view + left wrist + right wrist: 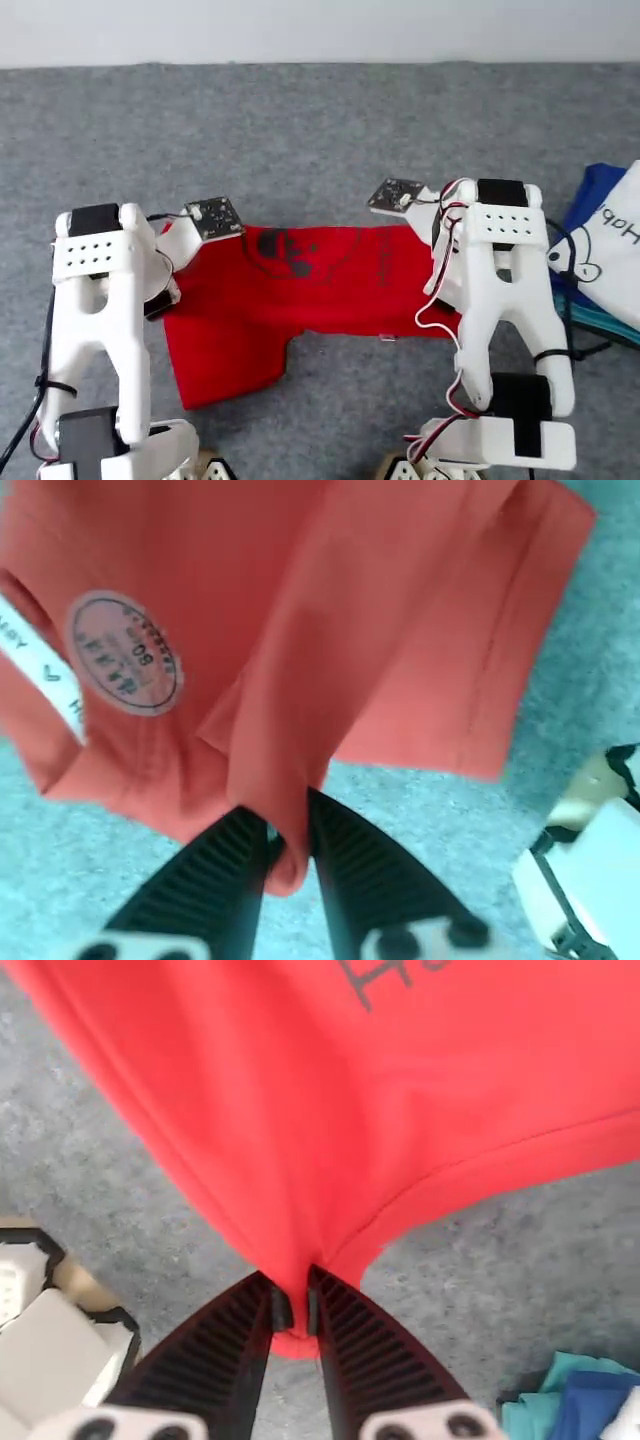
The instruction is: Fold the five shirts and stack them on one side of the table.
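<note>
I've got the left end effector and the right end effector each clamped on a pinch of the red shirt, one at either end, I'd say to keep it taut for folding. The wrist views give me cloth bunched between the jaws; the high view gives the shirt spread mid-tabletop and other shirts heaped near the right arm

A grey, flecked, felt-like covering spreads across the surface. Along its far edge runs a plain pale wall. The light is soft and even, casting only faint shadows.
</note>
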